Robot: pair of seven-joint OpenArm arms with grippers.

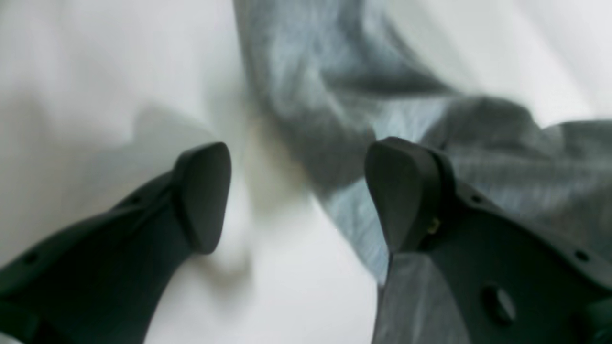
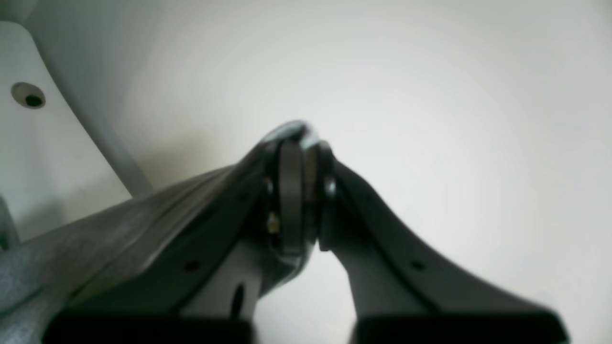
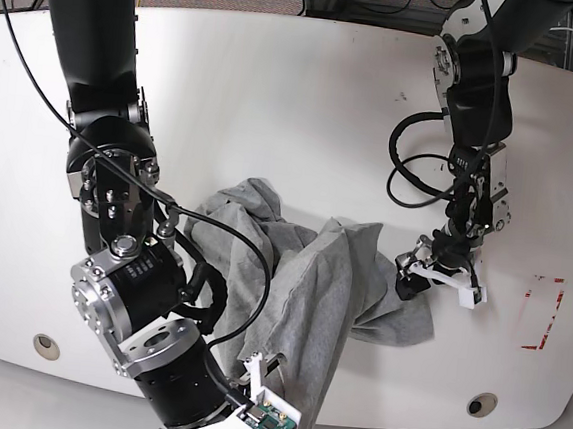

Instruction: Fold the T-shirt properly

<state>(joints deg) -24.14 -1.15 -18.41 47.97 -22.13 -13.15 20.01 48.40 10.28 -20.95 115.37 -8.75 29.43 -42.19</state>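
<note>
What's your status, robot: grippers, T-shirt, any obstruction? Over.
Right gripper shut on T-shirt edge. Left gripper open, at the shirt's far side, holding nothing. Shirt crumpled, unfolded, on table. Nothing in the way. Over.

Your right hand sits high above the near edge of the counter, its two dark fingers pressed together on a fold of the T-shirt, whose grey cloth trails back along one finger. Your left hand reaches down from the far side of the counter, just beside the T-shirt's edge, fingers spread wide apart with nothing between them, one pad over the cloth.
</note>
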